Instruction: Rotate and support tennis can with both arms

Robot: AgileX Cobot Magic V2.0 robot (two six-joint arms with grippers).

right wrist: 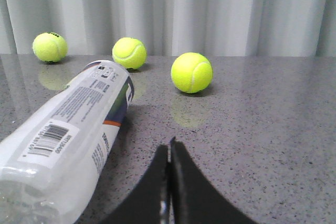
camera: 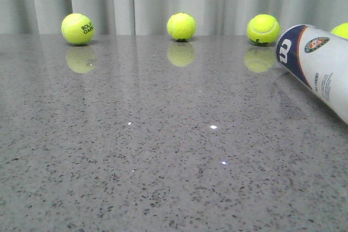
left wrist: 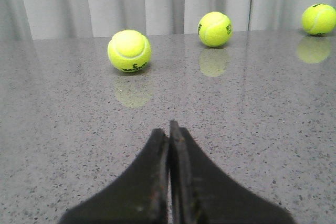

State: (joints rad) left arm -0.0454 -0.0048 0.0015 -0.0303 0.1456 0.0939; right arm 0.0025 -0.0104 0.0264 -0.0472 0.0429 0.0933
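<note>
The tennis can (camera: 321,68) lies on its side at the table's right edge, its navy-blue "W" end pointing toward the middle and partly cut off by the frame. In the right wrist view the can (right wrist: 68,135) lies close beside my right gripper (right wrist: 169,148), which is shut and empty; they do not touch. My left gripper (left wrist: 169,129) is shut and empty over bare table, with no can in its view. Neither gripper shows in the front view.
Three yellow-green tennis balls (camera: 78,29) (camera: 181,26) (camera: 263,29) sit along the far edge of the grey speckled table (camera: 163,150), and a fourth (camera: 341,30) peeks from behind the can. A pale curtain hangs behind.
</note>
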